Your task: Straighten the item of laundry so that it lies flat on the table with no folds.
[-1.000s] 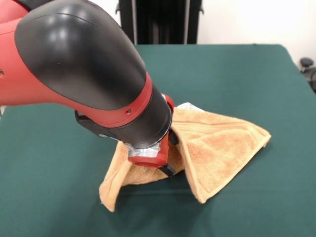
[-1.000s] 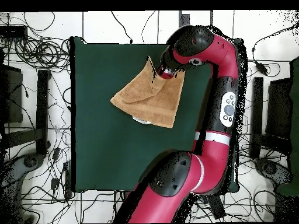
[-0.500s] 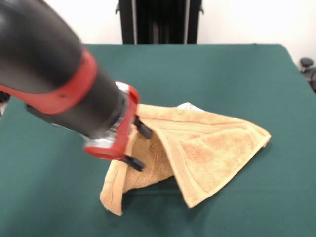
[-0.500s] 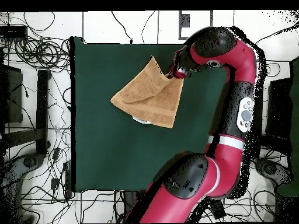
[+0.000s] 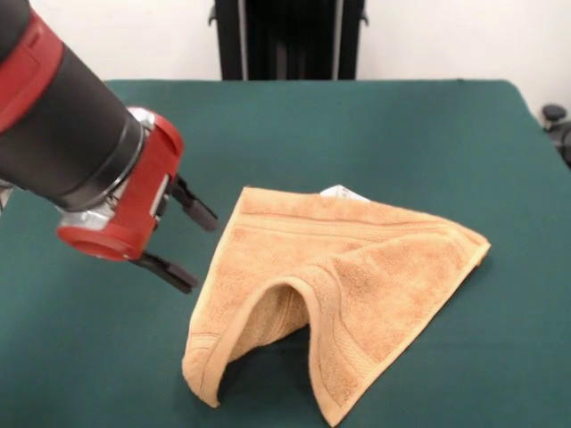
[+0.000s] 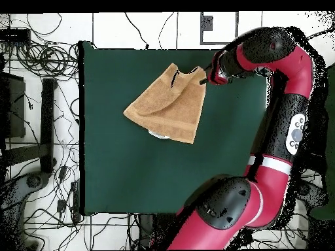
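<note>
The golden-tan towel (image 5: 343,276) lies on the dark green table (image 5: 428,134), still folded, with a raised arch at its near edge and a white tag (image 5: 337,191) at its far edge. It also shows in the overhead view (image 6: 169,104). My gripper (image 5: 192,245) is open and empty, just left of the towel and clear of it. In the overhead view the gripper (image 6: 202,74) sits at the towel's upper right corner.
The red and black arm (image 5: 62,134) fills the left of the front view. A black stand (image 5: 285,40) rises behind the table's far edge. Cables and equipment (image 6: 39,59) lie on the floor around the table.
The gripper has let go of the towel and drawn back to the left with its jaws open. The towel dropped and spread wider, keeping an arched fold at the near edge.
</note>
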Controlling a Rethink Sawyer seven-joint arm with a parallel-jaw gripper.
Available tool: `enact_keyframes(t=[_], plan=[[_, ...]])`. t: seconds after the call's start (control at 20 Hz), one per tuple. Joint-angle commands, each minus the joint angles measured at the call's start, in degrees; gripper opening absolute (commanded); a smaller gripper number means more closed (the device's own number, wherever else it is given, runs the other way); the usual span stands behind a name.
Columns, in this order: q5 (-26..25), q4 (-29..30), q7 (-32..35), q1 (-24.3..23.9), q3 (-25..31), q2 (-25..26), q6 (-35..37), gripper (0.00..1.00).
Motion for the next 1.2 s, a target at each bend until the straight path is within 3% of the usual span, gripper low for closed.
enact_keyframes(t=[0.05, 0.65, 1.2], plan=[[-0.7, 6.9, 7.1, 2.5, 0.2, 0.4, 1.1, 1.0], [1.6, 9.2, 7.8, 2.4, 0.6, -0.5, 2.2, 1.0], [2.2, 13.3, 5.6, 1.7, -1.4, -1.0, -5.0, 1.0]])
